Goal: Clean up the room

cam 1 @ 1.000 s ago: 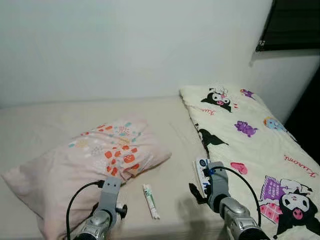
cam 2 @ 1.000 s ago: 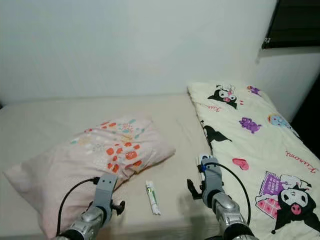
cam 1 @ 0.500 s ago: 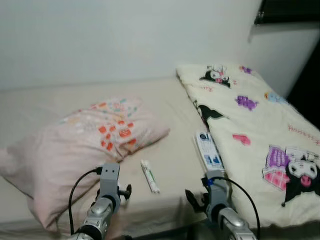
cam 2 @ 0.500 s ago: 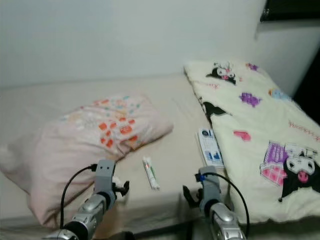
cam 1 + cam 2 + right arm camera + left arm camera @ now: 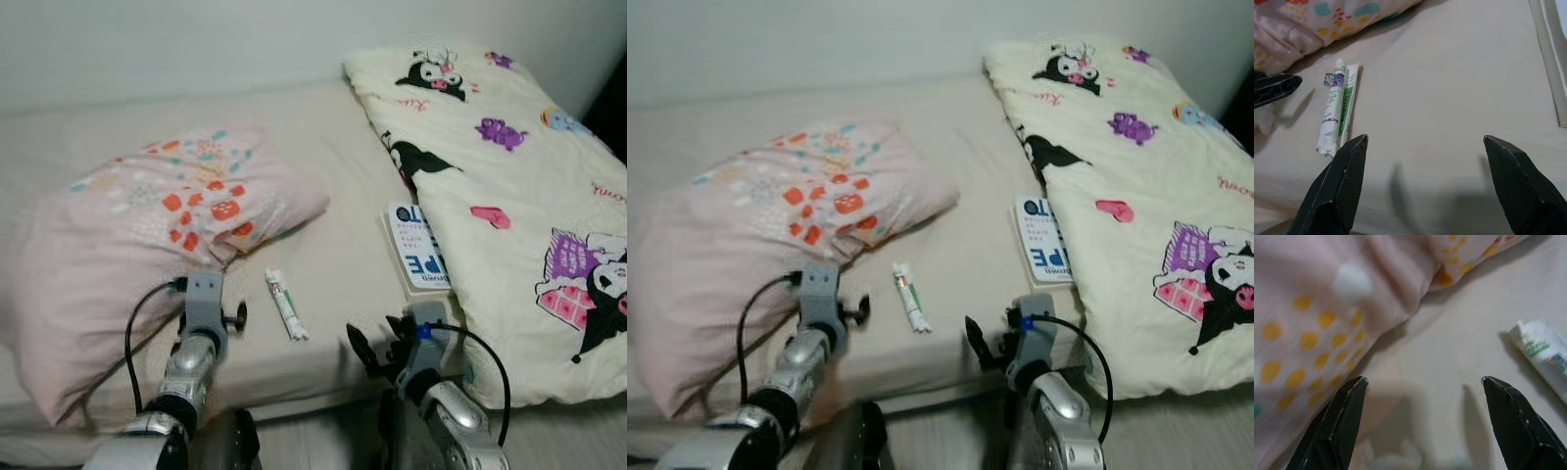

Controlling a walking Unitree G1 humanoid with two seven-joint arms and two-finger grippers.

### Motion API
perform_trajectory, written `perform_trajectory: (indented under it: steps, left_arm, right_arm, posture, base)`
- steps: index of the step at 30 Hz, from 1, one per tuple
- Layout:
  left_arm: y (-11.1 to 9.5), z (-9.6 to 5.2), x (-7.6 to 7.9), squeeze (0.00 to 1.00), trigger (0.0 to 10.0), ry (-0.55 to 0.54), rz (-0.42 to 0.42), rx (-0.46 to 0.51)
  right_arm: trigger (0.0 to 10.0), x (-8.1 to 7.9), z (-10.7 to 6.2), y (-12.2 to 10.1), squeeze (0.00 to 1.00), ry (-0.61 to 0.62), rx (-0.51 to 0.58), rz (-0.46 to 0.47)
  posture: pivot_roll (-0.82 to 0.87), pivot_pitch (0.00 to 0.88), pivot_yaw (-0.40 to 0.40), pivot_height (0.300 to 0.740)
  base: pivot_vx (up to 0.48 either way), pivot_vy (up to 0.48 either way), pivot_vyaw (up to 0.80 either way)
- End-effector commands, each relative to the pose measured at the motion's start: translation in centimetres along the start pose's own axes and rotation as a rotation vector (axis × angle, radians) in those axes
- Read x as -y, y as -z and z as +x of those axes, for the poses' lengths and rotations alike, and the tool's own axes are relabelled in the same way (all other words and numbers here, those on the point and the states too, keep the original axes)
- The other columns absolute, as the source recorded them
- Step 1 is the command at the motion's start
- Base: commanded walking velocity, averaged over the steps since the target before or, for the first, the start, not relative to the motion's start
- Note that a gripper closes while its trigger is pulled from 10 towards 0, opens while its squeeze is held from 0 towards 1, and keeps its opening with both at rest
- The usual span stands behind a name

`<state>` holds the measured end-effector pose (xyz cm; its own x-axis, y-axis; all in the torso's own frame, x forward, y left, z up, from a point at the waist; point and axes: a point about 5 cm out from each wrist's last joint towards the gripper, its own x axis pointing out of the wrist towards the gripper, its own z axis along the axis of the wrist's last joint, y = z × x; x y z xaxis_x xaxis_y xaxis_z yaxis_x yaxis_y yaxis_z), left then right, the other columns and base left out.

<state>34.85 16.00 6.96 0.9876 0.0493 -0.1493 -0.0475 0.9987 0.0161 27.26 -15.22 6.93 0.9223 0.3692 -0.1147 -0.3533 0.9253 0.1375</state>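
One bed (image 5: 323,157), beige sheet. On it: one pillow (image 5: 147,225), two tubes (image 5: 286,305), one blue-white book (image 5: 418,247), one cartoon blanket (image 5: 509,166).

Tubes lie mid-bed near the front edge, at 5 o'clock from the pillow and 8 o'clock from the book. Book touches the blanket's left edge.

Left gripper (image 5: 1422,382) is spread wide, holding nothing, low over the sheet by the pillow corner; tubes at its 3 o'clock. Right gripper (image 5: 1425,142) is also spread, empty, at the front edge; tubes at its 10 o'clock.

Right wrist view shows the tubes' green print and a left fingertip (image 5: 1276,88). The head views alone show blanket and book print.
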Motion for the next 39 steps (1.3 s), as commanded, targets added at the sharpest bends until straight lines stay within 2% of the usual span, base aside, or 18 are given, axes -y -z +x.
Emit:
perform_trajectory:
  steps: [1, 4, 7, 9, 11, 12, 16, 24, 25, 26, 27, 30, 31, 35, 37, 39]
  left_arm:
    - [0.9, -0.4, -0.6, 0.00, 10.0, -0.008, 0.010, -0.029]
    - [2.1, -0.9, -0.8, 0.00, 10.0, 0.006, 0.060, -0.075]
    - [2.3, -1.0, -0.8, 0.00, 10.0, 0.006, 0.064, -0.079]
    - [4.2, -2.1, -2.2, 0.00, 10.0, -0.022, 0.127, -0.138]
    - [5.2, -2.8, -3.3, 0.00, 10.0, -0.053, 0.157, -0.171]
    - [5.2, -2.8, -3.3, 0.00, 10.0, -0.053, 0.157, -0.171]
    - [5.9, -3.5, -5.5, 0.00, 10.0, -0.157, 0.115, -0.210]
    - [5.7, -3.4, -5.7, 0.00, 10.0, -0.162, 0.117, -0.201]
    - [5.9, -3.5, -5.5, 0.00, 0.0, -0.157, 0.110, -0.199]
    - [5.9, -3.5, -5.5, 0.00, 0.0, -0.157, 0.110, -0.199]
    - [6.1, -3.7, -5.4, 0.00, 0.0, -0.152, 0.106, -0.197]
    - [6.4, -4.0, -5.5, 0.00, 0.0, -0.147, 0.109, -0.202]
    - [6.4, -4.0, -5.5, 0.00, 0.0, -0.147, 0.109, -0.202]
    - [7.0, -4.7, -6.3, 0.00, 0.0, -0.151, 0.127, -0.213]
    - [7.1, -4.9, -6.5, 0.00, 0.0, -0.153, 0.131, -0.216]
    - [7.5, -5.3, -7.0, 0.00, 0.0, -0.157, 0.141, -0.222]
  right_arm:
    - [10.0, -0.1, -0.5, 0.7, 0.00, 0.008, -0.034, 0.021]
    - [10.0, 0.4, -0.8, 0.9, 0.00, 0.050, -0.076, -0.002]
    - [10.0, 0.3, -1.0, 0.7, 0.00, 0.055, -0.087, -0.001]
    - [10.0, 0.8, -0.9, 0.3, 0.00, 0.073, -0.086, -0.005]
    - [10.0, 1.0, -0.9, 0.0, 0.00, 0.080, -0.085, -0.006]
    - [10.0, 1.0, -0.9, 0.0, 0.00, 0.080, -0.085, -0.006]
    - [10.0, 0.9, -0.5, -0.4, 0.00, 0.071, -0.081, -0.005]
    - [10.0, 1.0, 0.2, -1.0, 0.00, 0.071, -0.081, -0.024]
    - [10.0, 0.7, 1.4, -2.0, 0.00, 0.048, -0.053, -0.031]
    - [10.0, 0.7, 1.4, -2.0, 0.00, 0.048, -0.053, -0.031]
    - [10.0, 0.0, 3.3, -3.4, 0.00, 0.002, -0.024, -0.049]
    - [10.0, -1.5, 5.6, -4.2, 0.00, -0.063, -0.035, -0.106]
    - [10.0, -1.5, 5.6, -4.2, 0.00, -0.063, -0.035, -0.106]
    - [10.0, -3.7, 8.2, -4.5, 0.00, -0.105, -0.094, -0.148]
    - [10.0, -4.0, 8.6, -4.5, 0.00, -0.105, -0.108, -0.148]
    - [10.0, -5.3, 9.3, -4.1, 0.00, -0.143, -0.139, -0.093]
  posture:
    - [-0.07, 0.303, 0.051, 0.570]
    - [-0.06, 0.319, 0.057, 0.570]
    - [-0.06, 0.319, 0.057, 0.570]
    - [-0.05, 0.331, 0.057, 0.570]
    - [-0.04, 0.333, 0.055, 0.570]
    - [-0.04, 0.333, 0.055, 0.570]
    - [-0.03, 0.330, 0.048, 0.570]
    - [-0.02, 0.326, 0.040, 0.570]
    - [-0.02, 0.324, 0.036, 0.570]
    - [-0.02, 0.324, 0.036, 0.570]
    - [-0.01, 0.326, 0.035, 0.570]
    - [0.01, 0.326, 0.032, 0.570]
    - [0.01, 0.326, 0.032, 0.570]
    - [0.03, 0.327, 0.029, 0.570]
    - [0.04, 0.327, 0.028, 0.570]
    - [0.05, 0.328, 0.028, 0.570]
  base:
    - [0.000, 0.000, 0.00]
    - [0.000, 0.000, 0.00]
    - [0.000, 0.000, 0.00]
    - [0.000, 0.000, 0.00]
    - [0.000, 0.000, 0.00]
    - [0.000, 0.000, 0.00]
    - [0.000, 0.000, 0.00]
    - [0.000, 0.000, 0.00]
    - [0.000, 0.000, 0.00]
    - [0.000, 0.000, 0.00]
    - [0.000, 0.000, 0.00]
    - [0.000, 0.000, 0.00]
    - [0.000, 0.000, 0.00]
    - [0.000, 0.000, 0.00]
    - [0.000, 0.000, 0.00]
    - [0.000, 0.000, 0.00]
